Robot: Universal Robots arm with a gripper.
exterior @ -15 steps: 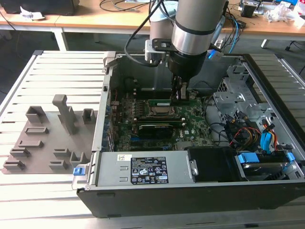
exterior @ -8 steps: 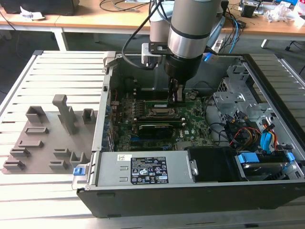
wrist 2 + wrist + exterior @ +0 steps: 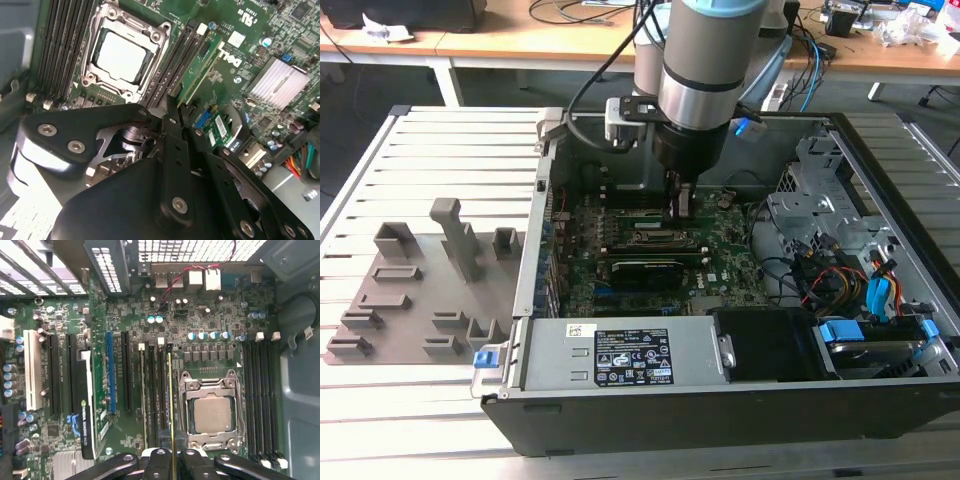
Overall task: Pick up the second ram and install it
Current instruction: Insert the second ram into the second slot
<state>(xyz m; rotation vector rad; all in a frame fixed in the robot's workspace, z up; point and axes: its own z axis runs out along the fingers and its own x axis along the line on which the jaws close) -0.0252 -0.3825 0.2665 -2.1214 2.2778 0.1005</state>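
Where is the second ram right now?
The second ram stands edge-on in the gripper in the first wrist view, over the memory slots beside the CPU socket.

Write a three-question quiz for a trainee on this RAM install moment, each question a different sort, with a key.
1. True or false: the gripper holds the second ram edge-on over the motherboard.
2. The grey holder tray lies: A) inside the computer case, B) outside it at the exterior view's left, C) on the wooden desk.
3. Fill in: the square silver part in the socket beside the ram is the ___.

Key: 1 true; 2 B; 3 CPU.
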